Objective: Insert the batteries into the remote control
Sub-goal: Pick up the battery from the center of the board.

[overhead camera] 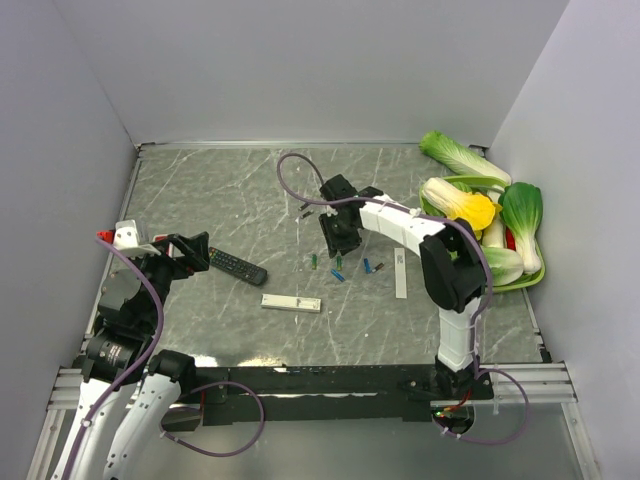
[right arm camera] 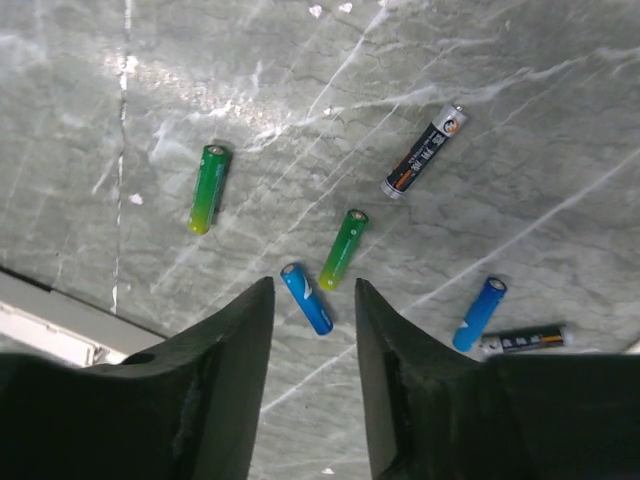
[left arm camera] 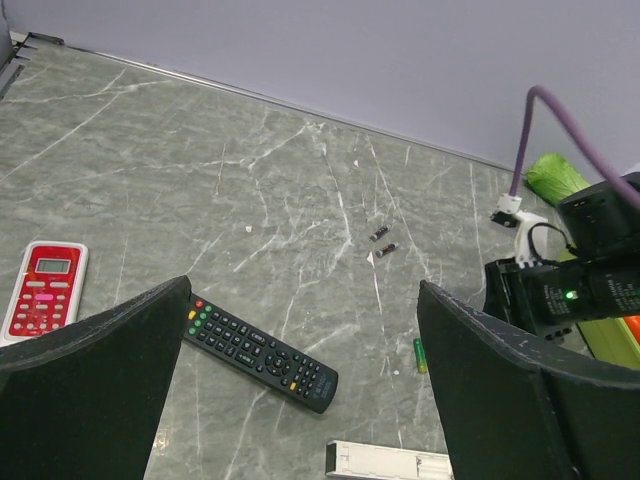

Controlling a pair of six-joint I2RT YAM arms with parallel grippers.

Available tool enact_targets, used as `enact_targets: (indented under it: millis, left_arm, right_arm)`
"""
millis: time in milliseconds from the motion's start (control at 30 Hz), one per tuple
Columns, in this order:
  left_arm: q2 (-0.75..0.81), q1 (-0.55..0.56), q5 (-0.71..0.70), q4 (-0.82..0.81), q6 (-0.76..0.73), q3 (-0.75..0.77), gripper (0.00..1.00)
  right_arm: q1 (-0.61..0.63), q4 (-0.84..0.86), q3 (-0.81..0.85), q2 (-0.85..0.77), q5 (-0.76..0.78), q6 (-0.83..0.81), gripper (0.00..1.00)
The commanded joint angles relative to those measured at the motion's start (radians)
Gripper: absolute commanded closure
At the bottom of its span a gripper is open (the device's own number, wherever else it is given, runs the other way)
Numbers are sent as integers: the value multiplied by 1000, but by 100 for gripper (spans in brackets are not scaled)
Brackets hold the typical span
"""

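Green, blue, black batteries (right arm camera: pixel 342 249), flat, variously angled

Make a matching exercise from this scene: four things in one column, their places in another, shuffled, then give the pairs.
Things
1. black remote
2. red-and-white remote
3. green tray of vegetables
4. right gripper

Places
A. at the right edge of the table
B. over the loose batteries, mid-table
C. at the table's far left edge
D. on the table's left half, just beyond the left gripper

Pairs: 1-D, 2-C, 3-A, 4-B
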State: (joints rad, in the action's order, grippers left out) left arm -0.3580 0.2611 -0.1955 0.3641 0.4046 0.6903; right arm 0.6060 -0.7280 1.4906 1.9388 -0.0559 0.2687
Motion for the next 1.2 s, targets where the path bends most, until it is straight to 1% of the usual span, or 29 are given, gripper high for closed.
enact_targets:
  millis: [0, 300, 800, 900, 933, 1000, 1033, 1167]
  left_arm:
    - [4, -5, 18, -19, -15, 3, 1]
    - [4, -5, 22, -21, -16, 2, 0]
    - [1, -5, 24, -24, -15, 3, 1]
    - [-1, -3, 25, -22, -12, 2, 0]
    - [-2, -3, 27, -22, -10, 0, 1]
    - [-7, 0, 34, -24, -1, -2, 1]
    - [-9, 0, 44, -24, 3, -8, 1]
    - [-53, 0, 77, -10, 46, -3, 1]
  right_arm:
    - [-3, 1, 30, 37, -5, 61, 58]
    - [-2, -2, 36, 87, 54, 102, 65]
    - [-2, 2, 60, 155, 87, 104, 70]
    - [-3, 10, 57, 150, 93, 95, 75]
    - [-3, 12, 56, 149, 94, 87, 79]
    - [-2, 27, 42, 132, 96, 75, 82]
    - [0, 38, 36, 123, 97, 60, 85]
    - [17, 97, -19, 36, 88, -5, 90]
